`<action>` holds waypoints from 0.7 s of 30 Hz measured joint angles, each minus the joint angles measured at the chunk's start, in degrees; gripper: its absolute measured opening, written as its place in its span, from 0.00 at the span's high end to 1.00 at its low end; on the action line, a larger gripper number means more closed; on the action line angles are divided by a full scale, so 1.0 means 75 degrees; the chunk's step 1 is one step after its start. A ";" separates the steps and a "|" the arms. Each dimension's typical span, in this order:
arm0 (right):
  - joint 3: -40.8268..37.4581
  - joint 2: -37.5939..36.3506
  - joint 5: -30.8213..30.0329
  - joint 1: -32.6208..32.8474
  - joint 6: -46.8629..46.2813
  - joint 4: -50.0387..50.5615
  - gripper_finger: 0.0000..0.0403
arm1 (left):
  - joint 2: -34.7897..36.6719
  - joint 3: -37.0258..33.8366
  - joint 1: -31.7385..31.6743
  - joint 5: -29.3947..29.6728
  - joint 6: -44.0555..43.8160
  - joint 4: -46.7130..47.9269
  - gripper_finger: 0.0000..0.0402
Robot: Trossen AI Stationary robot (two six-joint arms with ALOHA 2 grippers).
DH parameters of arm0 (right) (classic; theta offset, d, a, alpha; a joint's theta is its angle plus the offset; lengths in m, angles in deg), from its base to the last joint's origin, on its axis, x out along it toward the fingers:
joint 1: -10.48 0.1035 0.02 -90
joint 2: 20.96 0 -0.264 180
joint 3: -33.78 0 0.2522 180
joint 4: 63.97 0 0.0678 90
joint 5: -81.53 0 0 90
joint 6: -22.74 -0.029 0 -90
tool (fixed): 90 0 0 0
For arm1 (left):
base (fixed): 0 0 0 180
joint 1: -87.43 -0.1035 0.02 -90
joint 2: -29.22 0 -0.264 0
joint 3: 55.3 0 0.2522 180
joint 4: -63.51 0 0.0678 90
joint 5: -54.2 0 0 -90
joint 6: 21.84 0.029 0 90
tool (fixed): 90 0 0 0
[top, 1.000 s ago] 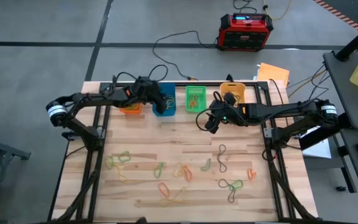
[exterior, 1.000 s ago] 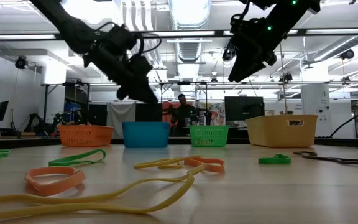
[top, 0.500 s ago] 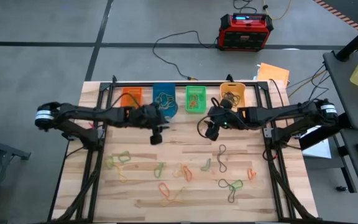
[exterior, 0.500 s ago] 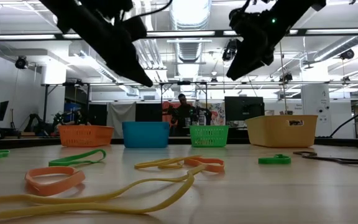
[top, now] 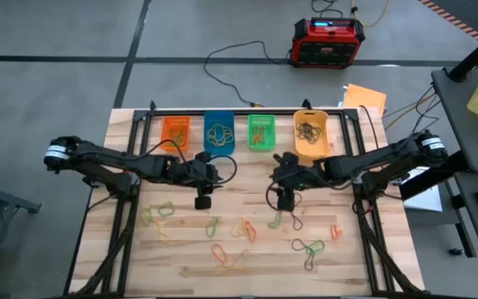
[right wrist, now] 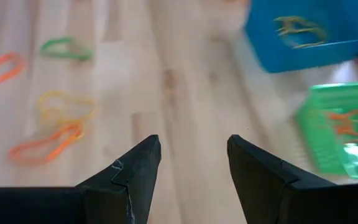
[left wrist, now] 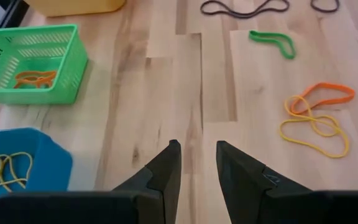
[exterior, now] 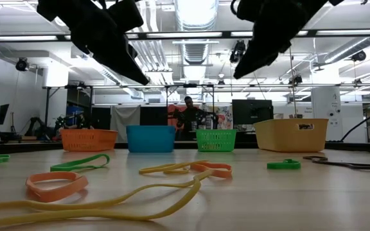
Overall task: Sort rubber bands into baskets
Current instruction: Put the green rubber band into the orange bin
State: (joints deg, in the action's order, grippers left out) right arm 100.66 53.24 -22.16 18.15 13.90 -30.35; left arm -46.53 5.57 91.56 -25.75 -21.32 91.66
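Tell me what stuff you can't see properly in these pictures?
- Inside the orange basket: too small in the high view; in the low view its wall hides the contents.
- Yellow-orange basket: the low view shows only its side; the dark bands inside show only from above.
- Right wrist view: the blue basket and green basket are blurred.
- Low view: both arms are cut off by the top edge.
- Person behind the table: too small and dark.

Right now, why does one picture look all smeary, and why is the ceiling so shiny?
Right wrist view: the blue basket, green basket and rubber bands are smeared, as if the camera were moving. Left wrist view: sharp, the wood grain and green basket are crisp. Low view: ceiling lights glare, so both arms show as dark shapes. High view: even light, soft shadows.
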 joint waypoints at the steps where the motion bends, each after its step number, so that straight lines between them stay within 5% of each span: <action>1: 0.0000 0.0091 0.0207 0.0045 0.0091 -0.0004 0.55 | 0.0000 0.0000 0.0015 0.0000 0.0002 -0.0003 0.78; 10: 0.0000 0.1083 0.1960 0.0616 0.0247 0.0957 0.55 | 0.0000 0.0000 0.0027 0.0012 0.0000 0.0058 0.78; 21: 0.0083 0.2141 0.1600 0.1208 0.0260 0.1394 0.55 | 0.0000 0.0000 0.0021 0.0204 0.0252 -0.0288 0.78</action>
State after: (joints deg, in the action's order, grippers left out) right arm 101.28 69.30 -10.15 27.22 15.85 -19.90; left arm -46.53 5.57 91.72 -24.22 -19.43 89.51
